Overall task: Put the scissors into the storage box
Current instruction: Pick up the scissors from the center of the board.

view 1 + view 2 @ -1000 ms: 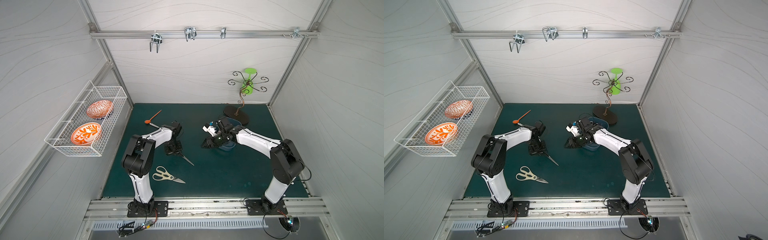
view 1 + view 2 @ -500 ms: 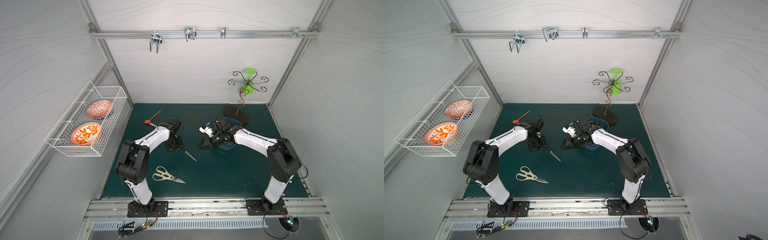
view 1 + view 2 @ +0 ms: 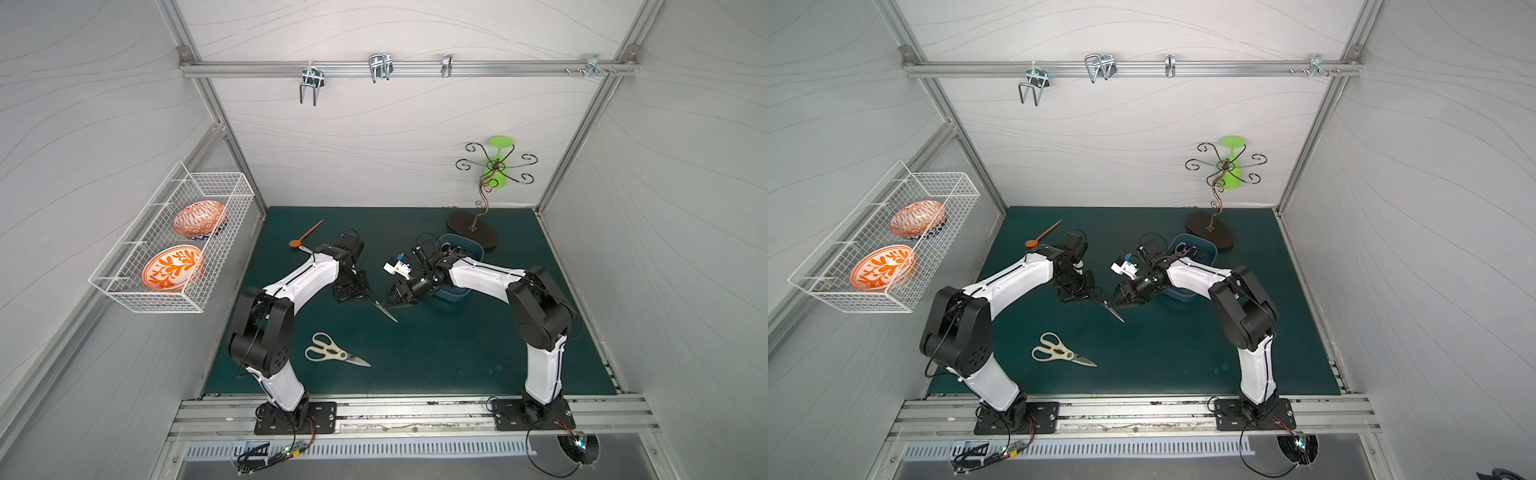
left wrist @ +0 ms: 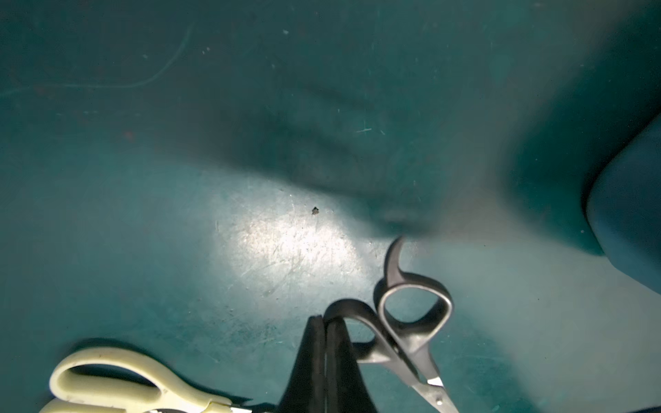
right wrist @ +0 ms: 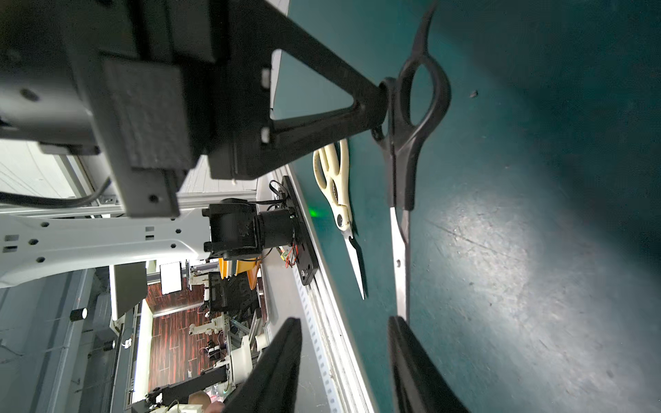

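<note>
Black-handled scissors (image 5: 400,178) point diagonally, blade tips toward right gripper (image 5: 345,321).

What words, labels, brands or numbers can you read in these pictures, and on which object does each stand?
None can be read.
The black-handled scissors, cream-handled shears and storage box show no lettering; the orange bowls carry only patterns.
Background clutter in the right wrist view is too blurred to read.

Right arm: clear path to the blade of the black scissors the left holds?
Probably yes. The right gripper is open, with the blade tip of the black scissors at one finger, nothing between; the left gripper pinches only the handle.
</note>
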Robot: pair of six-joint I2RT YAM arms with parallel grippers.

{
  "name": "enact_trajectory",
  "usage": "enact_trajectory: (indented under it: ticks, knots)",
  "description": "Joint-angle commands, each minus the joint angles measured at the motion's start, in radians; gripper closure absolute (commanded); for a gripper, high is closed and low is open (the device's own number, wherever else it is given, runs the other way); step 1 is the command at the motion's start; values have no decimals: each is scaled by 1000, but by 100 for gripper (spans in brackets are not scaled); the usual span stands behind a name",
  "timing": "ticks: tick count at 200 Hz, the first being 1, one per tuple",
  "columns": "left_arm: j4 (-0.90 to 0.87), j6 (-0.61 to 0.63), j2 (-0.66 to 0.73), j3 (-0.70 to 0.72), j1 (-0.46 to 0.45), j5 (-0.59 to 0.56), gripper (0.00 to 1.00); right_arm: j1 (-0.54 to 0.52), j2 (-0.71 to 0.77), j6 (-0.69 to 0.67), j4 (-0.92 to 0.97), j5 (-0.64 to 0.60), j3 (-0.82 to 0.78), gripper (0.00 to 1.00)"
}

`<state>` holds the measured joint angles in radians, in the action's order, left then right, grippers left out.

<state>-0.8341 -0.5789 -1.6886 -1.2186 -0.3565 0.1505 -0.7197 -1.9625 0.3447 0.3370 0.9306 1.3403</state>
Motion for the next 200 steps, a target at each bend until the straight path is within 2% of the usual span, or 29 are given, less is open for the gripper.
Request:
enact_trajectory:
  ticks: [1, 37, 92, 159, 200]
  knots:
    - [-14, 8, 41, -42, -17, 26, 100, -5, -34, 40, -49, 31, 29, 56]
    - [-23, 5, 64, -37, -45, 30, 100, -3, -78, 27, -9, 12, 104, 57]
    - [-23, 5, 76, -36, -45, 41, 100, 13, -80, 31, -7, -36, 124, 57]
    - [-9, -9, 80, -38, -58, 64, 100, 8, -110, 98, -76, -10, 131, 59]
    - [-1, -19, 88, -32, -64, 69, 100, 2, -117, 131, -115, 4, 137, 66]
